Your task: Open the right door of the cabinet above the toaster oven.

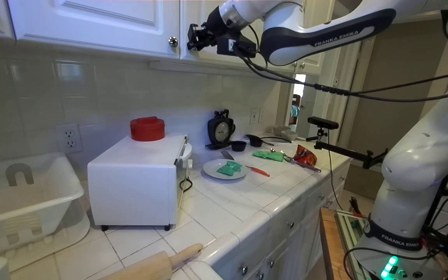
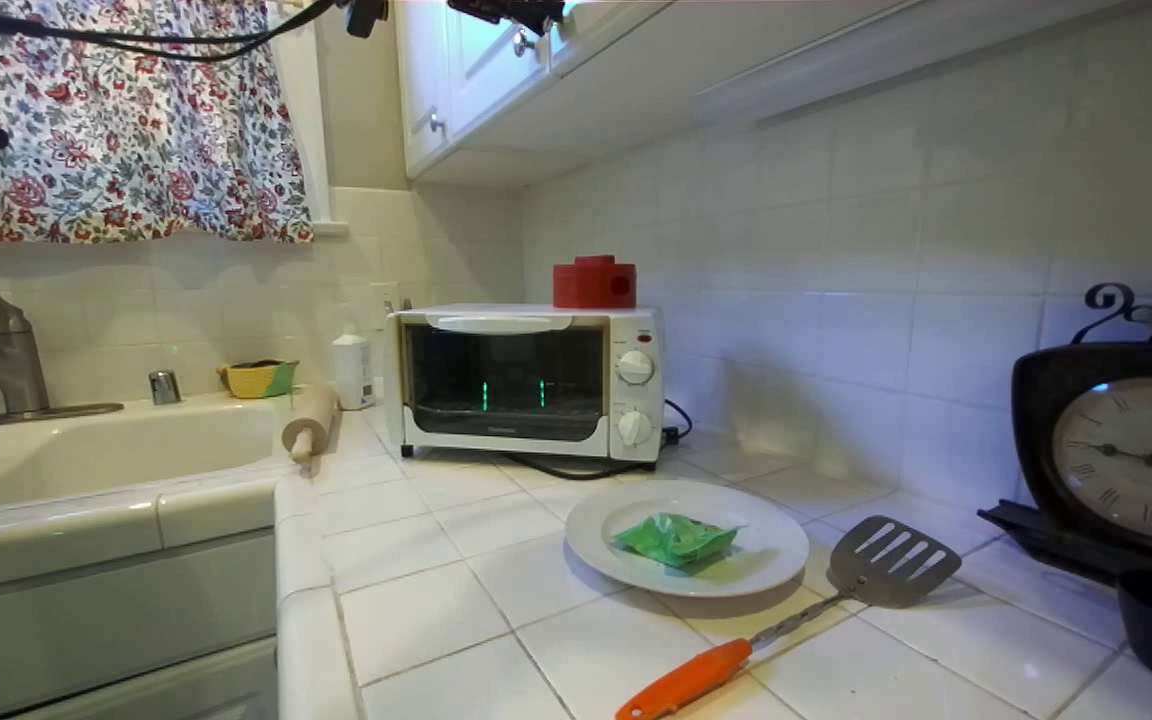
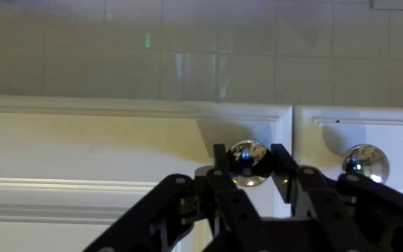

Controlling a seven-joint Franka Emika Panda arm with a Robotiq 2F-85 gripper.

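Note:
The white cabinet (image 2: 636,90) hangs above the toaster oven (image 1: 130,194), which also shows in an exterior view (image 2: 506,375). The right door (image 1: 200,13) is closed, level with the left door (image 1: 103,29). My gripper (image 1: 193,37) is at the right door's lower corner. In the wrist view, which stands upside down, the fingers (image 3: 248,150) are on both sides of the right door's shiny round knob (image 3: 249,154) and appear to touch it. The left door's knob (image 3: 366,162) is beside them, free. The cabinet's inside is hidden.
A red container (image 1: 147,129) stands on the toaster oven. A dish rack (image 1: 58,194), a rolling pin (image 1: 150,266), a plate (image 2: 776,550) with a green packet, a spatula (image 2: 891,565) and a clock (image 1: 221,131) are on the counter. Cables (image 1: 282,77) hang from the arm.

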